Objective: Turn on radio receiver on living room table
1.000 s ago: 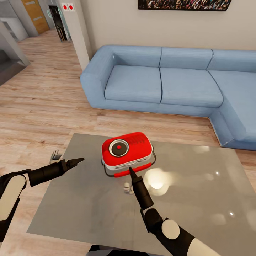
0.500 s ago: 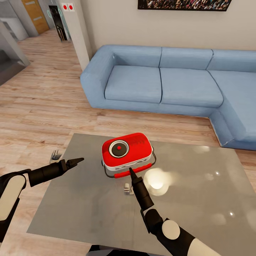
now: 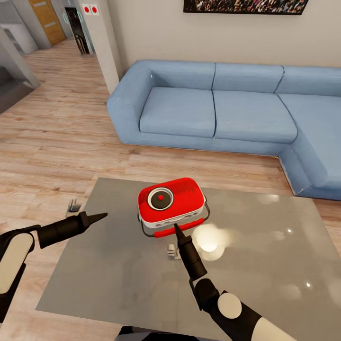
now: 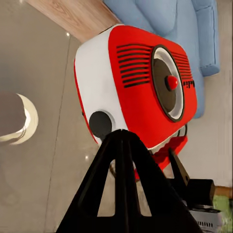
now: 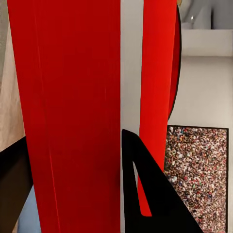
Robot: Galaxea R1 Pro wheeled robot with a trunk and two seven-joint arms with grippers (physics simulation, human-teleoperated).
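**Right gripper holding the radio's handle**

While my right gripper holds the radio (image 3: 171, 202) dial-up over the far half of the table (image 3: 118, 279), I have both arms stretched over the glossy grey top. My right gripper (image 3: 176, 228) points away from me with its fingers apart, one on each side of the radio's red handle, gripping it. In the right wrist view the radio (image 5: 73, 116) stands very close, its red body and white stripe running right past one dark finger (image 5: 145, 194), and the crowd picture (image 5: 196, 179) shows behind.

My left gripper (image 3: 97, 218) hovers over the table's left edge, well apart from the radio, aimed toward it. Its fingers meet at a point, holding nothing. In the left wrist view the joined fingertips (image 4: 121, 141) line up with the radio's (image 4: 141, 87) white side, where a round dark knob (image 4: 100, 124) sits, and the white-ringed dial (image 4: 169, 83) with its red centre faces off to the side.

Beyond the table, the blue sofa (image 3: 213, 109) runs along the beige wall on the light wood floor (image 3: 52, 142). A bright lamp reflection (image 3: 208, 239) glares on the tabletop just beside my right gripper.
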